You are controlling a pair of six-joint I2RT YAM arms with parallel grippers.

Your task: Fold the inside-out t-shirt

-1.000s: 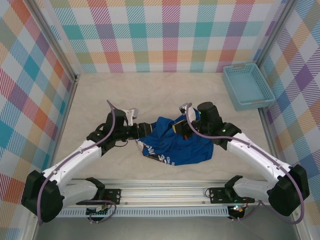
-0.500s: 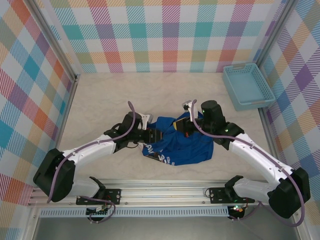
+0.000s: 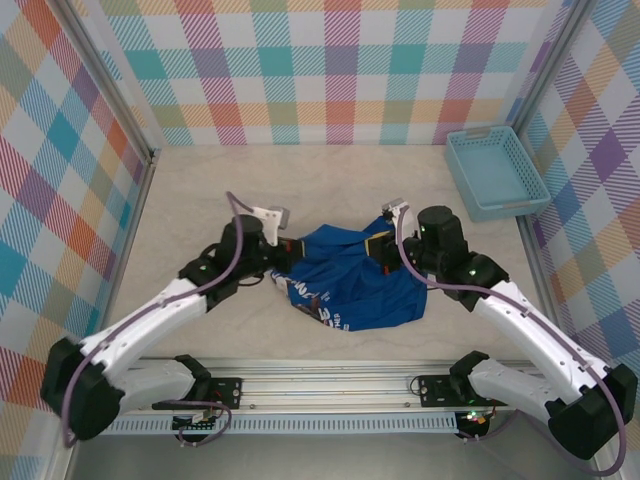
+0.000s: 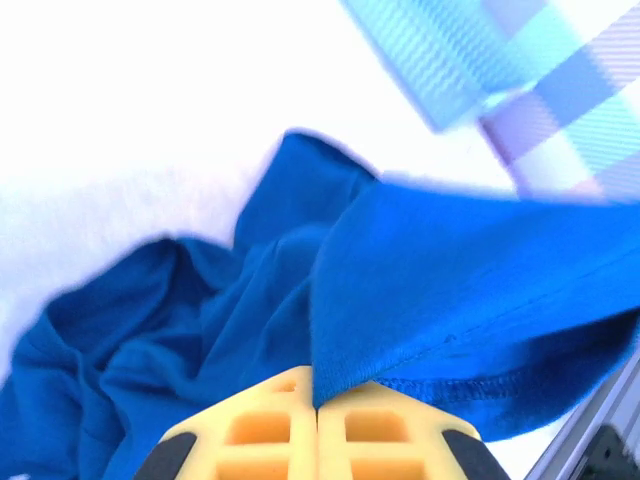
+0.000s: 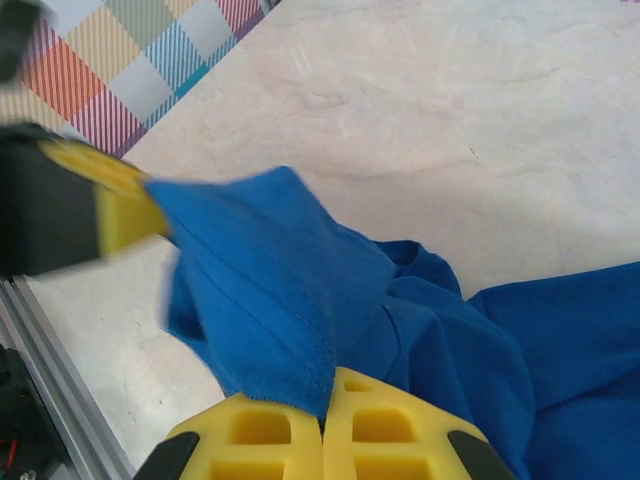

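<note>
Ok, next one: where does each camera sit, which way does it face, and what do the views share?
Top external: above and behind the arms, looking down on the table; both arms reach from the bottom edge to the t-shirt; basket far right.
Left wrist: on the left arm, looking along the left tool, shut on the t-shirt's hem.
Right wrist: on the right arm, looking along the right tool, shut on a fold, toward the left tool.
Shared: the t-shirt appears in all three.

two arms (image 3: 160,305) (image 3: 530,325), one basket (image 3: 458,170), and what looks like one t-shirt (image 3: 360,290).
</note>
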